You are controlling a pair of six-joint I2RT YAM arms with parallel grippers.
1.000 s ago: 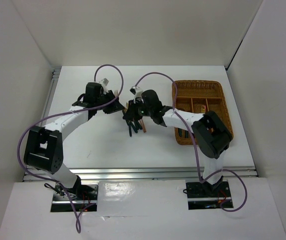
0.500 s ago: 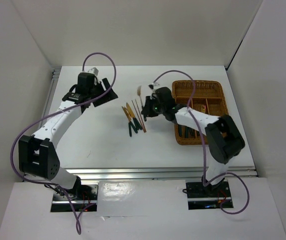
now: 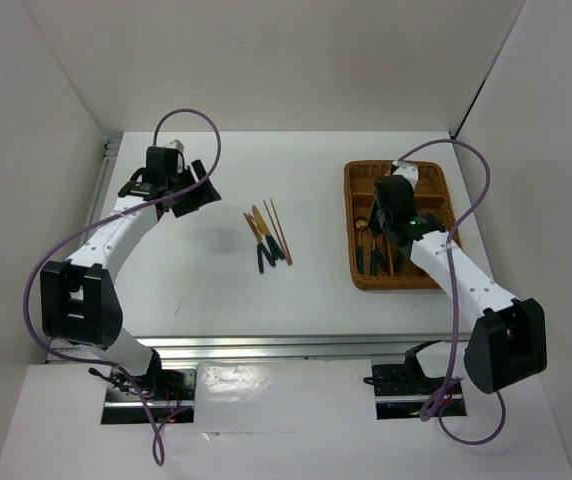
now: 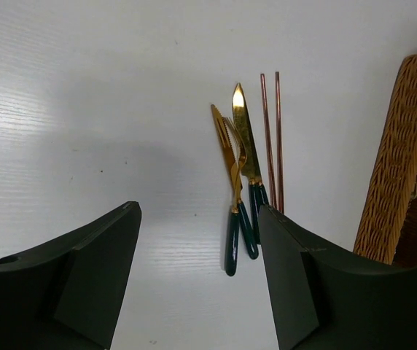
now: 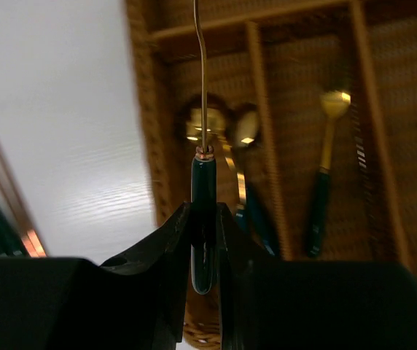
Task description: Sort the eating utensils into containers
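The right gripper (image 5: 203,219) is clamped on the dark green handle of a utensil (image 5: 203,186), whose thin gold stem points straight out ahead of the fingers — the head runs off the frame. Beneath and beyond it sits the wicker tray (image 5: 144,109), with gold spoons (image 5: 327,146) lying in its long compartments. The left gripper (image 4: 197,211) hangs with its fingers wide apart, holding nothing. Ahead of it on the table (image 4: 84,109) lie the fork (image 4: 232,182), knives (image 4: 246,157) and two chopsticks (image 4: 267,138) close together — toward the finger on the tray's side.
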